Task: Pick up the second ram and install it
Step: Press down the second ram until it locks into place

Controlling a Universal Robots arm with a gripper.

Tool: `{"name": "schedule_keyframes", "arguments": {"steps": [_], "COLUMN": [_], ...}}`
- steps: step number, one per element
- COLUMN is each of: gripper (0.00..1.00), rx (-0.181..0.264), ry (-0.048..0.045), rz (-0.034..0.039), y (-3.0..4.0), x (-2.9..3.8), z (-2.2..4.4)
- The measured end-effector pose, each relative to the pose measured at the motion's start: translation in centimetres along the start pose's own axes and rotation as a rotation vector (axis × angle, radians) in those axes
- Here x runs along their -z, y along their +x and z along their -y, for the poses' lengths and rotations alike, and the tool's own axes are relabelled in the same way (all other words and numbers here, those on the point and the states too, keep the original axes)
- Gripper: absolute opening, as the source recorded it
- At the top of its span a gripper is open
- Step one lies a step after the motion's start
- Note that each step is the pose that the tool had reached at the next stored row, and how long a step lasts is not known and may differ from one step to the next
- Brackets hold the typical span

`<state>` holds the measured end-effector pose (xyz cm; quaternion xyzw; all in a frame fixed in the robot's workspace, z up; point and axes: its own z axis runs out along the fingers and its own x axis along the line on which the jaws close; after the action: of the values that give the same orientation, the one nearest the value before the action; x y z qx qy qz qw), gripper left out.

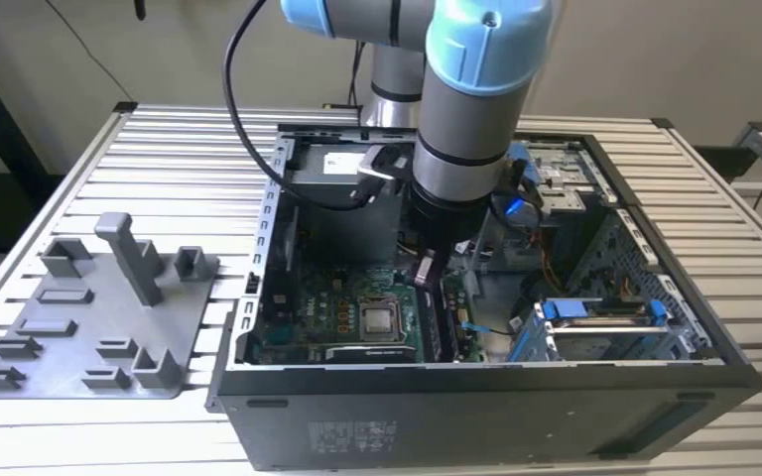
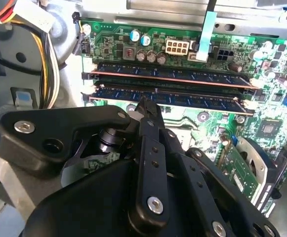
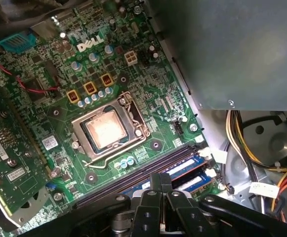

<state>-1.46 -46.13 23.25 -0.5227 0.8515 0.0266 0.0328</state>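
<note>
black gripper (image 2: 145, 106), fingers clenched, tip bearing on second ram (image 2: 168, 94) at frame centre, seated in motherboard (image 2: 207, 123) slot; judgement: press straight, evenly.

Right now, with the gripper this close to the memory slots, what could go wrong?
1. The gripper is close against the second ram, somewhat off its middle; a push here might seat the stick tilted.
2. The yellow cables hang beside the slots' end; the gripper's wide linkage could snag them.
</note>
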Motion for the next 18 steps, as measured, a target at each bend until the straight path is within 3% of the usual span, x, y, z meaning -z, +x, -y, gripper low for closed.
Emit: {"name": "schedule_keyframes", "arguments": {"steps": [11,18], "gripper": [0.11,0.11], "rx": [0.121,0.167], "ry": [-0.0041,-0.0057], "rz": [0.0022,0.0028], "y": [0.09,0.11], "x": [0.17,-0.51], "z": [0.14,0.26]}}
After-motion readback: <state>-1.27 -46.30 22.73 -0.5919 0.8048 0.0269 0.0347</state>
